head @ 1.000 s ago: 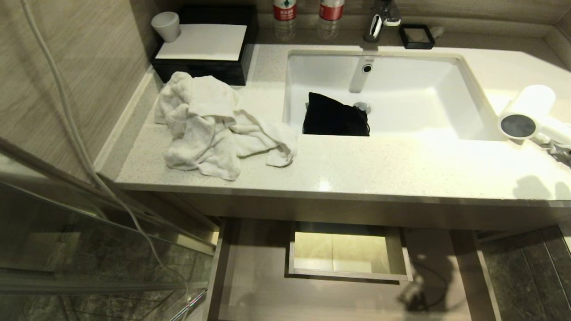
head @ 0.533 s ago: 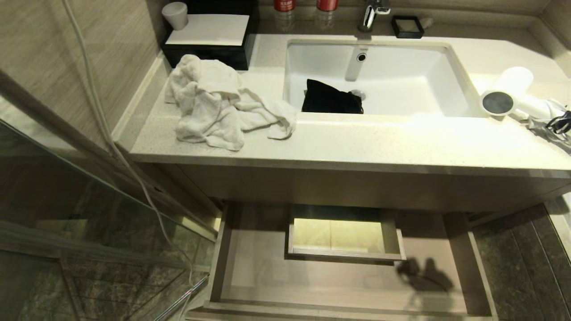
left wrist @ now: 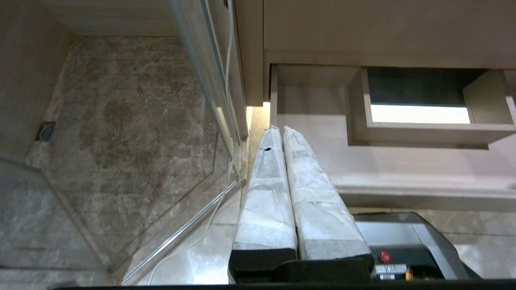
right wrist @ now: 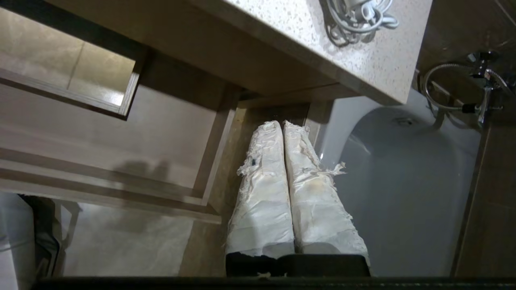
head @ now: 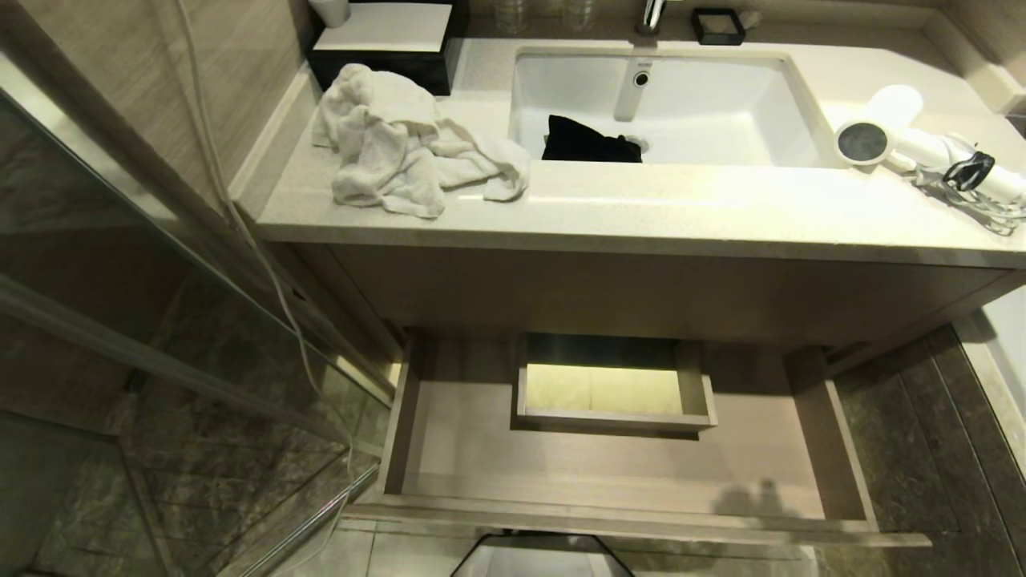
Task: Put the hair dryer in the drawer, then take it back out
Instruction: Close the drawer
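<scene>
The dryer (head: 882, 128) lies on the desk (head: 681, 212) above the open, empty drawer (head: 805, 401), untouched by both clenched, empty grippers (left wrist: 282, 131) (right wrist: 281, 125).

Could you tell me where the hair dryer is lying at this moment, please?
In the head view, the hair dryer lies on the countertop at the right end, just right of the sink, above the open drawer.

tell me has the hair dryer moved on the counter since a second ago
No. The hair dryer lies beside the sink's right rim, same as before. The whole scene shifted because the camera moved, not the dryer.
</scene>
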Robot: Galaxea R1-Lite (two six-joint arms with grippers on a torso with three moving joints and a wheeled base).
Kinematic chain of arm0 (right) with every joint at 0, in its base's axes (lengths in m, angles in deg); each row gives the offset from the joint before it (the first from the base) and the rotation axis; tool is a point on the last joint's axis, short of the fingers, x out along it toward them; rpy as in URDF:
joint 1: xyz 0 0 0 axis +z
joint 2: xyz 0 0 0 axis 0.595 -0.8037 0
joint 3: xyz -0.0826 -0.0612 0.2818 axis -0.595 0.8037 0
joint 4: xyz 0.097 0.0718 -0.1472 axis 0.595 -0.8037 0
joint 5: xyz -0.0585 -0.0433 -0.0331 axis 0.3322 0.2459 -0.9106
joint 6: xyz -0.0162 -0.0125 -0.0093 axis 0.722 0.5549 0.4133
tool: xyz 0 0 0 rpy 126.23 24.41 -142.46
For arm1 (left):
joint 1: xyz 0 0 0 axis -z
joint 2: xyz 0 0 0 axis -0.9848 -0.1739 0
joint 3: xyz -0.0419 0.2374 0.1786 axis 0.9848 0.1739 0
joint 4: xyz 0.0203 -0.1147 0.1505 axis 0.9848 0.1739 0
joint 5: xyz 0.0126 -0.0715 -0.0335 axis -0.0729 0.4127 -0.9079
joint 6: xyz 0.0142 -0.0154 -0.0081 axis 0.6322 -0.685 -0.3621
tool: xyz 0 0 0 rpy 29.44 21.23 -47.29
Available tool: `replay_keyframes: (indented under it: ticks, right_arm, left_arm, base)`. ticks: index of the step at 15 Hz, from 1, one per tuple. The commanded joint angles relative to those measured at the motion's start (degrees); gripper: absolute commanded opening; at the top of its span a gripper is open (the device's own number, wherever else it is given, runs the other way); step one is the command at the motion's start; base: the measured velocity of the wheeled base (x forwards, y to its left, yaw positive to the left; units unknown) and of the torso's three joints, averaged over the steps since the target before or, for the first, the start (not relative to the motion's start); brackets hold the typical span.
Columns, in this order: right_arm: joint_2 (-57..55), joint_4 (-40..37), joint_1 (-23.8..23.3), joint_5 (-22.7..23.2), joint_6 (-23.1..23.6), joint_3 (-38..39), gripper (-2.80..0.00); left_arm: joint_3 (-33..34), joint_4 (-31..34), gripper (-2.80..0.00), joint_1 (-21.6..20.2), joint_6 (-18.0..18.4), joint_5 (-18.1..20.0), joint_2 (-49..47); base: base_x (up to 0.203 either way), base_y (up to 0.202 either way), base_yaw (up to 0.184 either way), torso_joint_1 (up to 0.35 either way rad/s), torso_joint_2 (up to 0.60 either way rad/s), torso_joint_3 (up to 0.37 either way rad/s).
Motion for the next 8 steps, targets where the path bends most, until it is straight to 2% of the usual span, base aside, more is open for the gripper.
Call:
replay_keyframes:
  ticks: [1,6,8]
  right_arm:
    - [0.92,0.39,0.02,0.11,0.17,0.83,-2.80]
    - [1.44,1.62,0.11,0.20,0.25,1.36,-2.80]
    - [1.44,2.48,0.41,0.17,0.22,1.70,-2.80]
  left_arm:
    - [0.00,-0.01,-2.80,0.00,0.00,0.00,0.00]
    - [0.09,-0.01,-2.80,0.00,0.00,0.00,0.00]
    - [0.09,-0.01,-2.80,0.00,0.00,0.00,0.00]
  base:
    - [0.000,0.000,0.000,-0.227,-0.06,-0.278]
    - [0.000,0.000,0.000,-0.209,-0.10,-0.301]
    - [0.000,0.000,0.000,-0.244,0.20,-0.010]
